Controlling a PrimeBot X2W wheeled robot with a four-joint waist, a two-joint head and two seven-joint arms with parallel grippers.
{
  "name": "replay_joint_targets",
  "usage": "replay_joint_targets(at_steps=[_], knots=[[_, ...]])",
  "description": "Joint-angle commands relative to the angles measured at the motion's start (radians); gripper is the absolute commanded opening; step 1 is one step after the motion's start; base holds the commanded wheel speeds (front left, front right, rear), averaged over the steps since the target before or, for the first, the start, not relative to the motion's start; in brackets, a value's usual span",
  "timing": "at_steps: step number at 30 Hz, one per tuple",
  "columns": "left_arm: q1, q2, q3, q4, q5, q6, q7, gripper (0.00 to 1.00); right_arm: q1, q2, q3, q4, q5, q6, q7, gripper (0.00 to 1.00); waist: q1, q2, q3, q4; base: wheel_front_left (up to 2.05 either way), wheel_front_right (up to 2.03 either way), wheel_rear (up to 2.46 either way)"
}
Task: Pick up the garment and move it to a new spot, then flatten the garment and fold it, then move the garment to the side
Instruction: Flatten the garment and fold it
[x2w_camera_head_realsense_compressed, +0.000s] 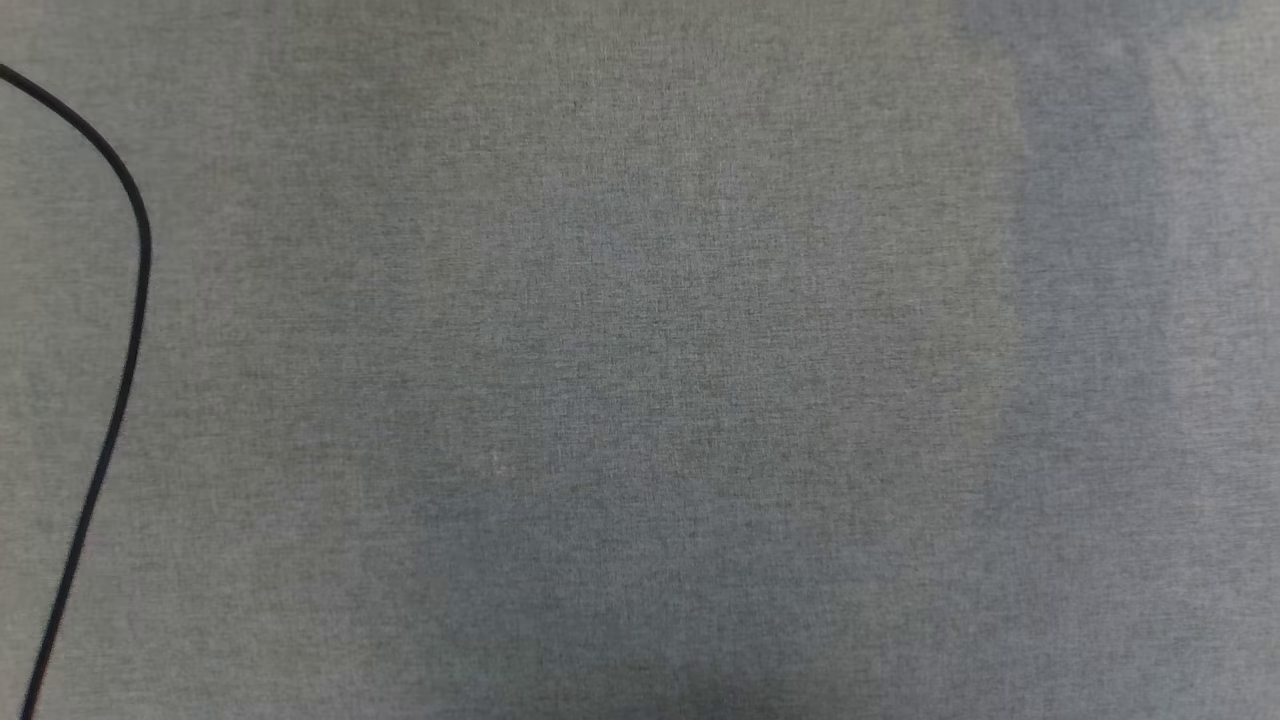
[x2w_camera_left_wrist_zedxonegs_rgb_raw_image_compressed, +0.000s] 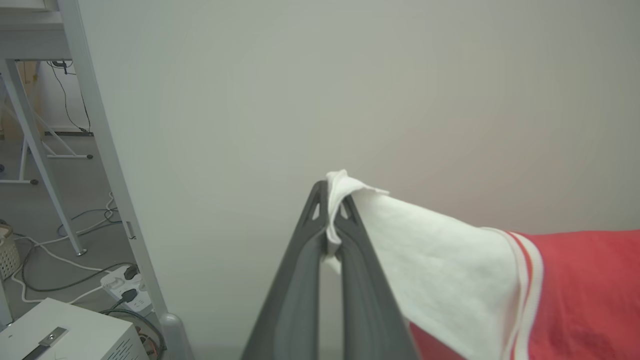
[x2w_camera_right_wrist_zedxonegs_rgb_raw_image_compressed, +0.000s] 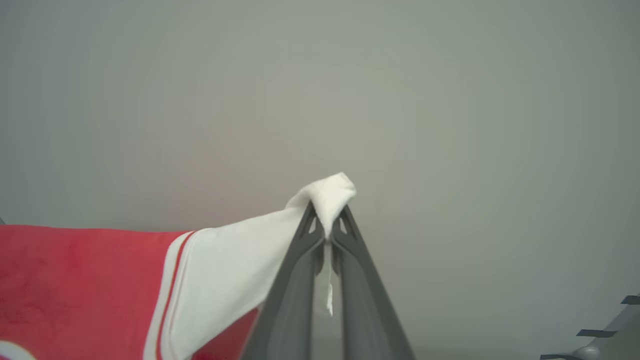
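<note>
The garment (x2w_camera_left_wrist_zedxonegs_rgb_raw_image_compressed: 580, 290) is a red T-shirt with white sleeves and red-and-white striped trim. It hangs stretched in the air in front of a pale wall. In the left wrist view my left gripper (x2w_camera_left_wrist_zedxonegs_rgb_raw_image_compressed: 331, 220) is shut on the tip of one white sleeve, and the cloth runs off to the right. In the right wrist view my right gripper (x2w_camera_right_wrist_zedxonegs_rgb_raw_image_compressed: 327, 227) is shut on the tip of the other white sleeve of the garment (x2w_camera_right_wrist_zedxonegs_rgb_raw_image_compressed: 75, 280), whose red body spreads to the left.
The head view looks down on a grey cloth-covered surface (x2w_camera_head_realsense_compressed: 640, 360) with a black cable (x2w_camera_head_realsense_compressed: 125, 330) curving along its left side. In the left wrist view a metal frame leg (x2w_camera_left_wrist_zedxonegs_rgb_raw_image_compressed: 107, 160), floor cables, a power strip (x2w_camera_left_wrist_zedxonegs_rgb_raw_image_compressed: 125, 287) and a white box (x2w_camera_left_wrist_zedxonegs_rgb_raw_image_compressed: 65, 332) lie at left.
</note>
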Motion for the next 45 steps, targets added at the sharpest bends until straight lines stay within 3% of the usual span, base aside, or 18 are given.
replay_joint_targets(at_steps=[1, 7, 12, 17, 25, 35, 40, 45], knots=[[0.033, -0.013, 0.004, 0.021, -0.011, -0.014, -0.010, 0.00, 0.000, 0.009, 0.014, 0.025, 0.019, -0.001, -0.017, 0.00, -0.0002, 0.0000, 0.033, -0.005, 0.00, 0.00, 0.00], [0.150, -0.056, 0.015, 0.093, -0.042, -0.056, -0.013, 0.00, 0.100, 0.041, 0.100, 0.115, 0.096, -0.001, -0.054, 0.00, -0.0002, 0.0000, 0.027, 0.004, 0.00, 0.00, 0.00], [0.314, -0.073, 0.060, 0.076, -0.071, -0.073, -0.014, 0.00, 0.278, 0.039, 0.184, 0.132, 0.196, -0.001, -0.072, 0.00, -0.0002, 0.0000, -0.026, 0.013, 0.00, 0.00, 0.00], [0.506, -0.077, 0.125, -0.018, -0.046, -0.077, -0.014, 0.00, 0.469, -0.018, 0.249, 0.077, 0.285, -0.001, -0.102, 0.00, -0.0002, 0.0000, -0.096, 0.028, 0.00, 0.00, 0.00], [0.797, -0.066, 0.248, -0.225, 0.062, -0.045, -0.014, 0.00, 0.727, -0.123, 0.300, -0.103, 0.377, -0.001, -0.108, 0.00, -0.0002, 0.0000, -0.224, 0.033, 0.00, 0.00, 0.00], [1.141, -0.069, 0.304, -0.434, 0.075, 0.001, -0.014, 0.00, 1.072, -0.172, 0.200, -0.348, 0.367, -0.001, 0.002, 0.00, -0.0002, 0.0000, -0.363, 0.023, 0.00, 0.00, 0.00], [1.339, -0.068, 0.328, -0.570, 0.049, 0.046, -0.003, 0.00, 1.265, -0.139, 0.095, -0.453, 0.328, -0.001, 0.072, 0.00, -0.0002, 0.0000, -0.417, 0.020, 0.00, 0.00, 0.00], [1.531, -0.064, 0.333, -0.704, 0.052, 0.113, 0.024, 0.00, 1.445, -0.066, -0.022, -0.539, 0.283, -0.001, 0.146, 0.00, -0.0002, 0.0000, -0.462, 0.017, 0.00, 0.00, 0.00]])
